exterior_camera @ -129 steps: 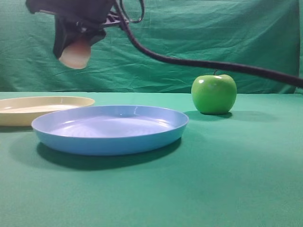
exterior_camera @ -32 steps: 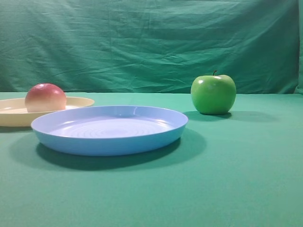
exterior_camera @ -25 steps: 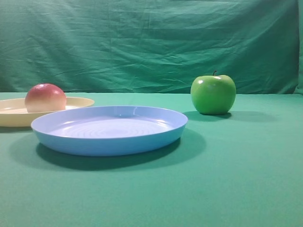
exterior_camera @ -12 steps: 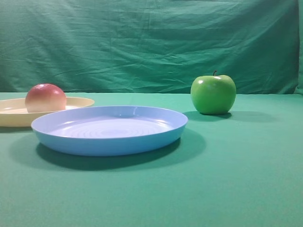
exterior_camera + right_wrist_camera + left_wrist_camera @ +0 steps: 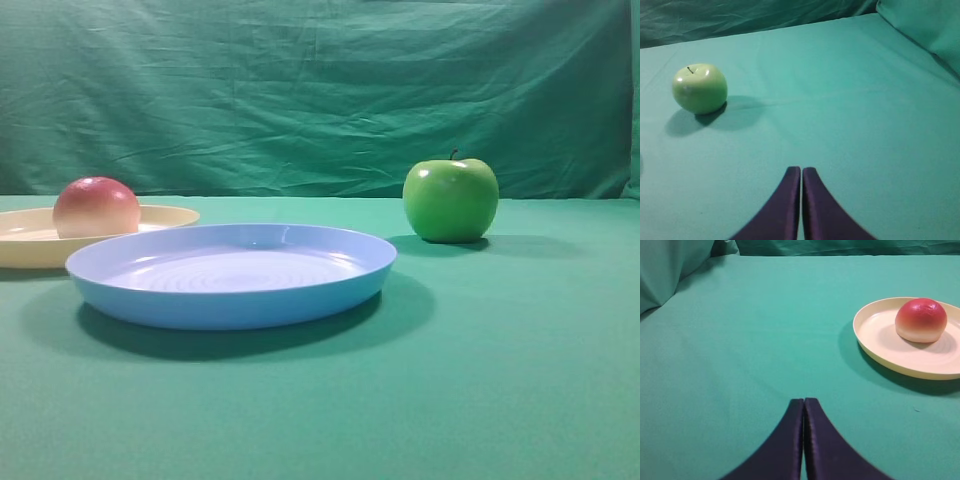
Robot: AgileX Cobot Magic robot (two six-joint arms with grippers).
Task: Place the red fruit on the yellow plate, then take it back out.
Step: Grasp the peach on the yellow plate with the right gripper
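Note:
The red fruit (image 5: pixel 96 207) (image 5: pixel 921 320) rests on the yellow plate (image 5: pixel 20 245) (image 5: pixel 880 347), red on top and pale cream low down. In the left wrist view my left gripper (image 5: pixel 804 401) is shut and empty, well back from the plate, which lies ahead and to the right. My right gripper (image 5: pixel 801 169) is shut too, with nothing in it, over bare green cloth. Neither gripper shows in the exterior high view.
A light blue plate (image 5: pixel 150 300) stands in front of the yellow one. A glossy green apple (image 5: pixel 451 199) (image 5: pixel 700 88) sits at the right of the exterior view, ahead and left of the right gripper. Green cloth covers the table and backdrop.
Over the last second nothing has moved. About five seconds ago an arm held the red fruit above the yellow plate; now the fruit lies on it and the arm is out of the exterior view.

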